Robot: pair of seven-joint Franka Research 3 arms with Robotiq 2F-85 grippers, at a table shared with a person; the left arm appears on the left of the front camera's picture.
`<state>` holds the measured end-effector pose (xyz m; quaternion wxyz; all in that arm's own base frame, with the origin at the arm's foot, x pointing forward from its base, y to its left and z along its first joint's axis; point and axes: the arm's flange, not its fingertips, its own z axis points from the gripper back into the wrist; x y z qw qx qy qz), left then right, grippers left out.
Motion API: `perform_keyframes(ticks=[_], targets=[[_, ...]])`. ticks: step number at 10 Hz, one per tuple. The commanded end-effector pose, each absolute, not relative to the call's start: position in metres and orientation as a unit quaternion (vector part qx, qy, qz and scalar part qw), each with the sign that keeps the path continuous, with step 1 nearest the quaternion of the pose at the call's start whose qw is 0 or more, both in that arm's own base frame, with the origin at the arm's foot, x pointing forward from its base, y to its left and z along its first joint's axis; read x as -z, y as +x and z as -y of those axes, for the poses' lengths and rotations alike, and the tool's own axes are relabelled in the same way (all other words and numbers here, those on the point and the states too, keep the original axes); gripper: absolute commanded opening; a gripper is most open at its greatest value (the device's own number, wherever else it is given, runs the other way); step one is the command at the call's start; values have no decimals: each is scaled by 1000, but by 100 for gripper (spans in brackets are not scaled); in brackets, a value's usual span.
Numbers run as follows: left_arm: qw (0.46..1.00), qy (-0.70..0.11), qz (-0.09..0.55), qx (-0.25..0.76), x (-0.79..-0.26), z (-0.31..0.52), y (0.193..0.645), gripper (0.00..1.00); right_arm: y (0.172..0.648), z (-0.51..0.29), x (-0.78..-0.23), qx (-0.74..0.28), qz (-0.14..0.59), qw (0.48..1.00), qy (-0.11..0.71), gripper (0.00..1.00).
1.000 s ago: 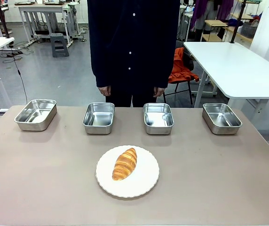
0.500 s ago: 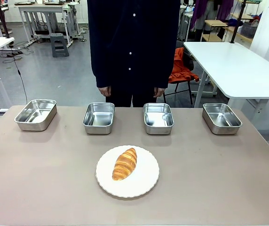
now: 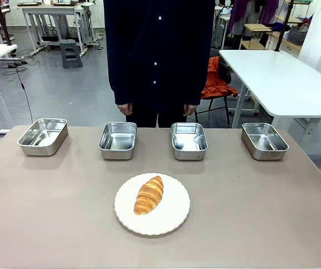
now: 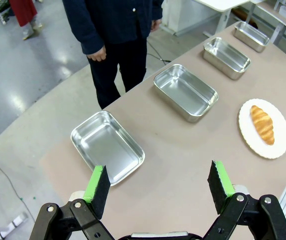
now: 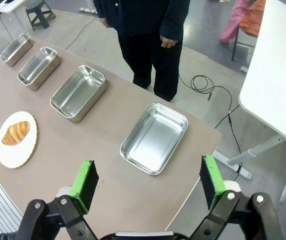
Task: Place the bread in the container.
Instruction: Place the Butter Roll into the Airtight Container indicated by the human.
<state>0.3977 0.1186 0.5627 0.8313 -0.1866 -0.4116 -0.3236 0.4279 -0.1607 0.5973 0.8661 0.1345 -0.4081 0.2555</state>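
The bread [image 3: 149,194], a golden-brown ridged roll, lies on a round white plate [image 3: 172,216] at the table's near middle. Beyond it, several alike shiny steel containers stand in a row, among them one at far left [image 3: 42,136] and one at far right [image 3: 265,140]; all look empty. My left gripper [image 4: 158,182] hangs open high above the left end of the row, over a container [image 4: 108,146], with the bread [image 4: 262,124] far off. High over the right end, above a container [image 5: 154,137], my right gripper [image 5: 148,182] is open too, the bread [image 5: 15,133] distant.
A person in a dark buttoned coat stands at the far edge behind the middle containers, hands [image 3: 125,107] hanging at their sides. A white table [image 3: 284,78] and an orange-draped chair [image 3: 216,81] stand beyond the right side.
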Motion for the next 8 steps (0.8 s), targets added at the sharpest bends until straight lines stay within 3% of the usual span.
perform_keyframes(ticks=[1, 8], targets=[[830, -186, 413, 324, -563, -119, 397, 100, 428, 161, -596, -256, 414, 862, 143, 100], [830, -186, 413, 324, -563, -119, 397, 100, 428, 161, -596, -256, 414, 862, 143, 100]])
